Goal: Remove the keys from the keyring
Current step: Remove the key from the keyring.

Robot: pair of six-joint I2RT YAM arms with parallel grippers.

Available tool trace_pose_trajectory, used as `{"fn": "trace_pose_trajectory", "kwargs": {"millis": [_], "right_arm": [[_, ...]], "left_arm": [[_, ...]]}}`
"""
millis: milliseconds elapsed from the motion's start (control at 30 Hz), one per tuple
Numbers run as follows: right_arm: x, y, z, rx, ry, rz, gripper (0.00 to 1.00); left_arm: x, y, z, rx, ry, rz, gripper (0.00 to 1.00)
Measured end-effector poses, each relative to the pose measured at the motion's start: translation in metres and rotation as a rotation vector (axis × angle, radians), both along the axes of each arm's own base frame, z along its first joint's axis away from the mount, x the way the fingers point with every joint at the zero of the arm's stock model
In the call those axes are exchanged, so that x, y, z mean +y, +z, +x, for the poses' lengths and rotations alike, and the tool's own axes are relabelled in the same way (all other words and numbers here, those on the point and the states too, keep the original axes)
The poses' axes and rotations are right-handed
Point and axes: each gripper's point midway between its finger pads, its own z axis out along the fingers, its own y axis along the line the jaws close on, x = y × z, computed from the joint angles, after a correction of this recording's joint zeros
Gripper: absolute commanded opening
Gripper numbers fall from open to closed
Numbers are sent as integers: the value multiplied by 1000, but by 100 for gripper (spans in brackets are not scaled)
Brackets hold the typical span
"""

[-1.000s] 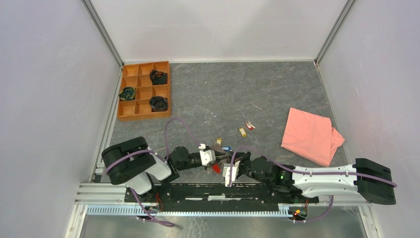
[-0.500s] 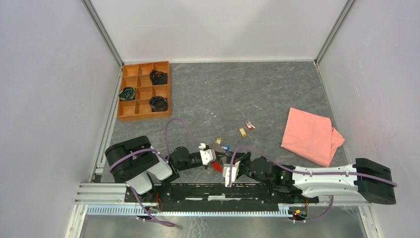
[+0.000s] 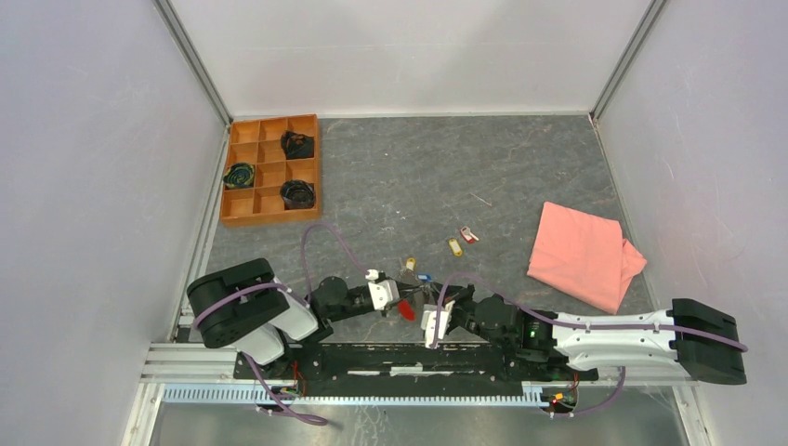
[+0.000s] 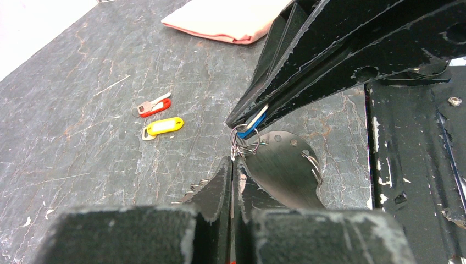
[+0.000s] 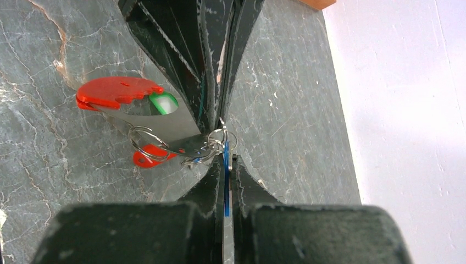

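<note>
Your left end effector (image 4: 232, 166) is closed to a slit, pinching the keyring (image 5: 165, 125) at the end where its thin wire rings hang. The red strap (image 5: 112, 92) sticks out beside those fingers, red face showing. All of this sits at the near middle of the bench (image 3: 390, 177), just ahead of the arm bases.

Tip to tip with it from the right, your right end effector (image 5: 226, 165) is clamped flat on the blue key (image 4: 253, 121). That key's long axis runs in line with the right fingers, left to right, and its threaded end points at the ring just left of them. Judging by that, the wire has to be worked out through the key's hole, with the left holding firm.

Farther right and away from you, a red key (image 4: 155, 106) and a yellow key (image 4: 162, 126) lie loose. The pink cloth (image 3: 581, 253) is well beyond.
</note>
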Motion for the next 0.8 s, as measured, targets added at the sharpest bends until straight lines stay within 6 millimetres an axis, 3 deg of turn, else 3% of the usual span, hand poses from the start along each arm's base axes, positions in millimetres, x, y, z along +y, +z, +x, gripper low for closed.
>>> {"fn": "trace_pose_trajectory", "kwargs": {"millis": [800], "right_arm": [[-6,-3,1,13,-32,33,0]], "left_arm": [[6,12,-4,-18,-3,-30,2]]}}
